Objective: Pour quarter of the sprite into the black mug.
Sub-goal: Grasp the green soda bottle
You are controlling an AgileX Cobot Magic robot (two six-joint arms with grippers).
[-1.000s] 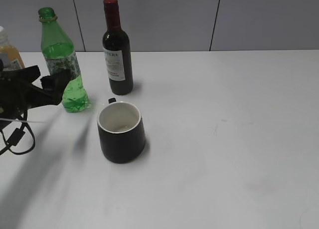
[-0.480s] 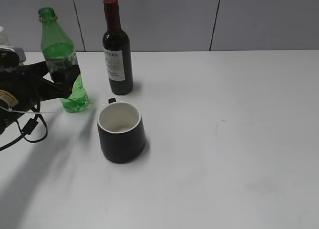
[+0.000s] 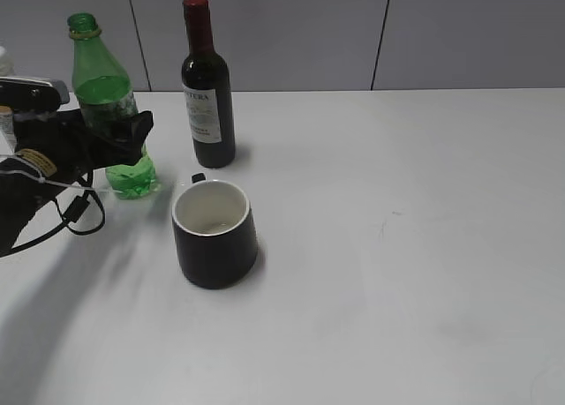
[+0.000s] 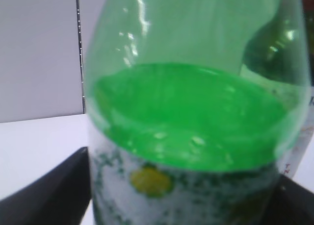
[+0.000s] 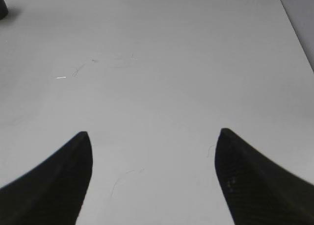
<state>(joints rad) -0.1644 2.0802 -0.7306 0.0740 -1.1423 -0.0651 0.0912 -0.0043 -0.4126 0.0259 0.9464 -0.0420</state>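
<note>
the sprite (image 3: 108,114) stands upright at the back left of the white table (image 3: 397,246), long axis vertical, open neck pointing straight up, no cap on it. it's clear green plastic with green liquid up to roughly the top of the label band, surface level, as my left wrist view shows up close (image 4: 189,137). my left gripper (image 3: 119,131) sits at the label band with a finger on either side of the bottle; the fingers (image 4: 46,195) are spread and i can't tell whether they actually touch the plastic, so they read as open around it rather than clamped.

the black mug (image 3: 214,234) sits upright in front and to the right of the bottle, near but apart, mouth up, white inside, looks empty or nearly so, small handle at the back. a dark wine bottle (image 3: 207,92) with a red cap stands just behind the mug, to the right of the sprite.

my right gripper (image 5: 154,176) has its jaws wide apart over bare table, holding nothing.
</note>
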